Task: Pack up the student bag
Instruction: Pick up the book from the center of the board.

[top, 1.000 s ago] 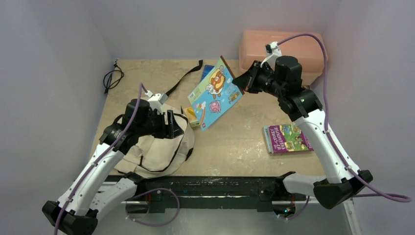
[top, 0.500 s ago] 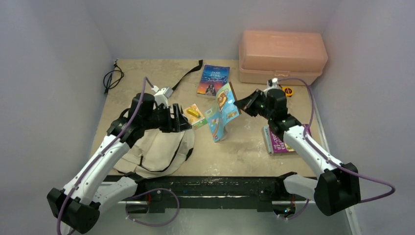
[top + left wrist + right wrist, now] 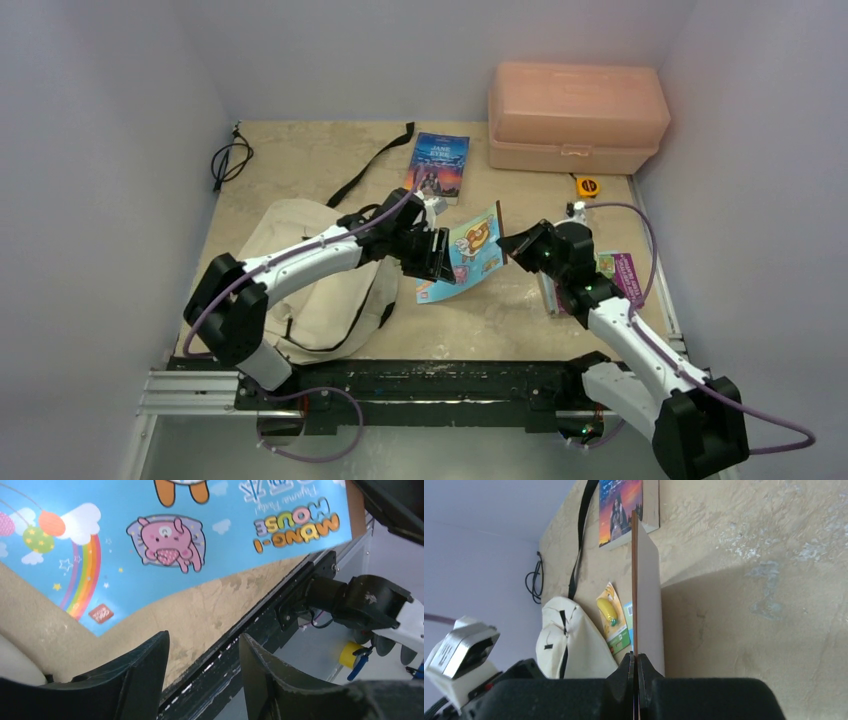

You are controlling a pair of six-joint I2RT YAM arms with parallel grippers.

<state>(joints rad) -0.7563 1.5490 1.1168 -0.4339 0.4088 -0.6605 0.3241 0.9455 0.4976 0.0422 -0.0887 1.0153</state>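
Half a second earlier the left arm hung over the student bag. Now the bag lies partly covered at the near left of the tabletop. The left claw, jaws parted and empty, has reached the picture book, which the right claw pinches by its edge, lower than before. The bag lies flat, long axis near-to-far, its strap trailing far-right. Bare tabletop opens to its right, and a salmon box fills the far-right corner.
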